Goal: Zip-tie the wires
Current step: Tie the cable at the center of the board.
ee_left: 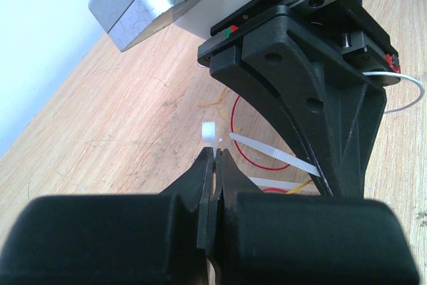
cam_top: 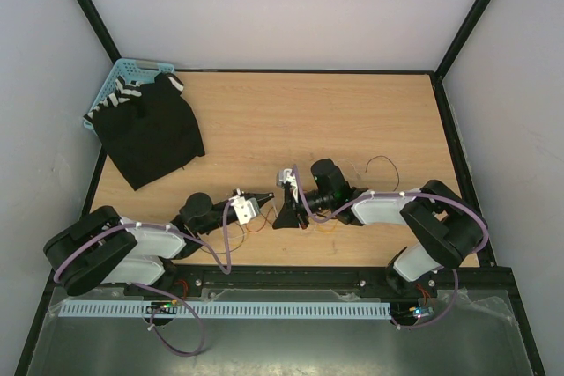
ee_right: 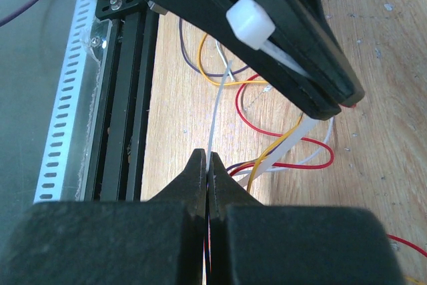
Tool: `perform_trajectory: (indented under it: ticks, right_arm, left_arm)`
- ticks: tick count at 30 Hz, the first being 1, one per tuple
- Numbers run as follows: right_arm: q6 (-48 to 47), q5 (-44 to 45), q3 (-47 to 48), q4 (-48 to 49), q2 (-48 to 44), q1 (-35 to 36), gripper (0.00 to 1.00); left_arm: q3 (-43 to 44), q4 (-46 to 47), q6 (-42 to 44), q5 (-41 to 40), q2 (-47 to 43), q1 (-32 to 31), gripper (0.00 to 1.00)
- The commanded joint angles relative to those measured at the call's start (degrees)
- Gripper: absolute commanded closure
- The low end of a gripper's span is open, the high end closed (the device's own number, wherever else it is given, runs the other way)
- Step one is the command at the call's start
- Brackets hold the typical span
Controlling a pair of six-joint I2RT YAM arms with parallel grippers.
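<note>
The wires (ee_right: 280,145) are thin red, yellow, white and purple strands lying in loops on the wooden table; they also show in the top view (cam_top: 304,222). A white zip tie has its square head (ee_right: 250,21) just above my left gripper's fingers (ee_right: 287,38). My left gripper (ee_left: 217,155) is shut on the tie just below its head (ee_left: 210,130). The strap (ee_left: 273,155) runs across to my right gripper's fingers (ee_left: 333,118). My right gripper (ee_right: 209,165) is shut on the thin white strap, with coloured strands beside its jaws. The two grippers are close together.
A black cloth (cam_top: 150,134) lies at the back left, partly over a blue basket (cam_top: 123,72). A single dark wire (cam_top: 383,165) curls behind the right arm. A slotted white rail (ee_right: 70,98) and black frame run along the near edge.
</note>
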Motion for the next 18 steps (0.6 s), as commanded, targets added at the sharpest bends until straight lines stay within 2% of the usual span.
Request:
perform_trajectory:
  ticks: [1, 18]
  right_arm:
    - [-0.6, -2.2, 0.7, -2.1, -1.2, -0.3, 1.0]
    - [-0.4, -2.3, 1.8, -2.8, -0.2, -0.4, 1.0]
  left_arm:
    - [-0.1, 3.2, 1.8, -1.4, 0.2, -0.4, 1.0]
    - [0.1, 3.1, 3.6, -2.7, 1.0, -1.6, 1.0]
